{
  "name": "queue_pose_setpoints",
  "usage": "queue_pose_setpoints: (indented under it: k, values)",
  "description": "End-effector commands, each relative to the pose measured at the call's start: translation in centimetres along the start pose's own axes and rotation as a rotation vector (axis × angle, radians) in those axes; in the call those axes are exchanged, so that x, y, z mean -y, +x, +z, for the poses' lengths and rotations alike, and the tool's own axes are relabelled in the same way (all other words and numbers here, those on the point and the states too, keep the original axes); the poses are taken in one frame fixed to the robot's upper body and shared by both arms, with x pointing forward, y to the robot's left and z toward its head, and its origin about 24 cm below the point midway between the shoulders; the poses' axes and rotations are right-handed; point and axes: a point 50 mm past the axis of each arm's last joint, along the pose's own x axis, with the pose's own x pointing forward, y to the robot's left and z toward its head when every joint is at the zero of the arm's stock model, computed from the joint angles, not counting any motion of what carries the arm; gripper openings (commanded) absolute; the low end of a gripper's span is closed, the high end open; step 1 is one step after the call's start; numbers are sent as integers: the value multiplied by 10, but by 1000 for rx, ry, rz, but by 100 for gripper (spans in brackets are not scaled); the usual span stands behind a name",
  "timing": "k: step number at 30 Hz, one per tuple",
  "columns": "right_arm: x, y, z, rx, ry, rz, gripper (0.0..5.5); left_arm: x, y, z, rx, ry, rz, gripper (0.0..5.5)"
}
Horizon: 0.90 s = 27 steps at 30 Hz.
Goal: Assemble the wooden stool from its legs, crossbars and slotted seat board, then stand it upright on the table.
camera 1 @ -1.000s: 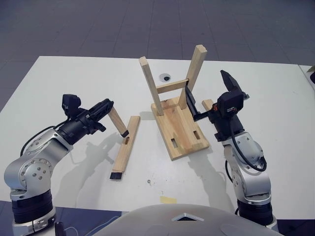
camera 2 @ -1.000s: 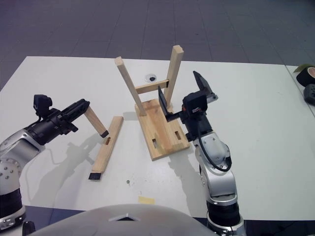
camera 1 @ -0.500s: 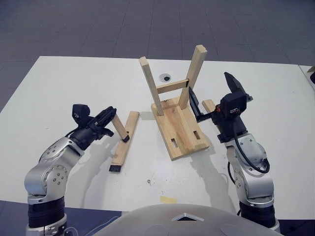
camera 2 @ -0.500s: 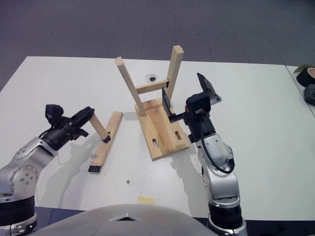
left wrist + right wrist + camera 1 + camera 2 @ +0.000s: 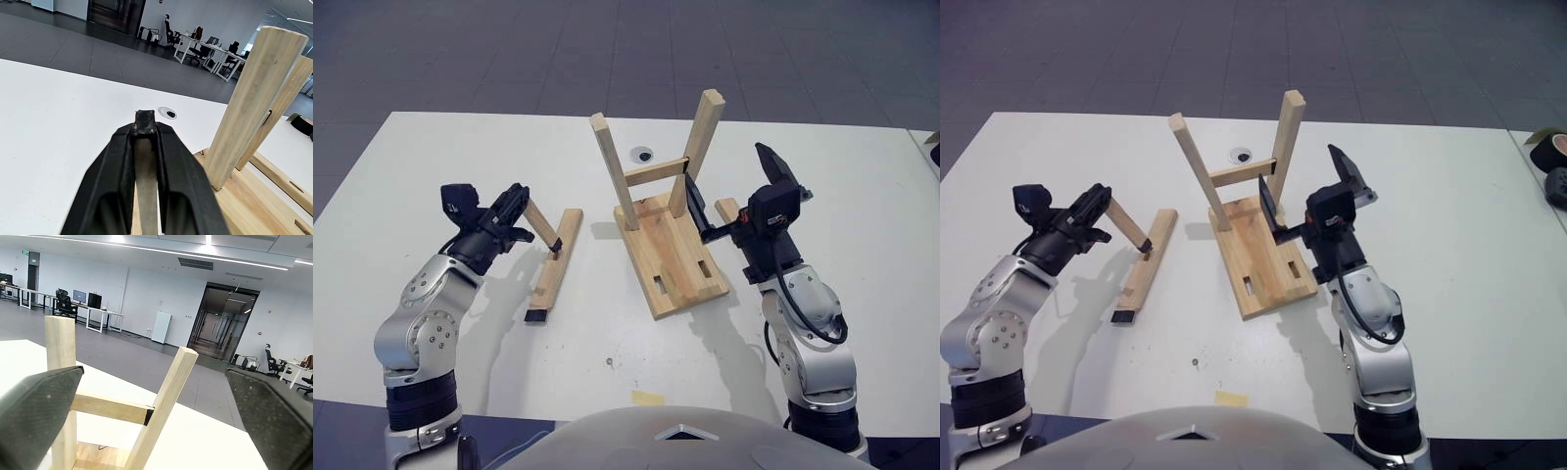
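Left gripper [image 5: 516, 208] stays clamped on my crossbar [image 5: 541, 227], its dark tip at the slot of the loose leg [image 5: 551, 276], which has slid away from me along the table [image 5: 431, 157]. I judge the joint is not yet seated.

White table [image 5: 460, 147] w/ round cable hole [image 5: 643, 153], on dark grey tiled floor [image 5: 460, 49]. Behind: open-plan office w/ desks & chairs [image 5: 205, 49], white walls [image 5: 146, 293], ceiling strip lights [image 5: 122, 248], dark doorway [image 5: 222, 318], white cabinet [image 5: 161, 328].
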Motion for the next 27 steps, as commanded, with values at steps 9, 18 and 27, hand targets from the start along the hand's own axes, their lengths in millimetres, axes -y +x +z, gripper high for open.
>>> queue_pose_setpoints:
  k: [9,18,27]
  values:
    - [0,7,1,13,-13,22,540,-9,-1,-19,18,-28,124,44]
    - [0,8,2,23,-23,43,540,-15,-9,-32,-14,0,175,44]
    - [2,9,3,29,-32,47,540,-4,-32,-66,-122,117,131,44]
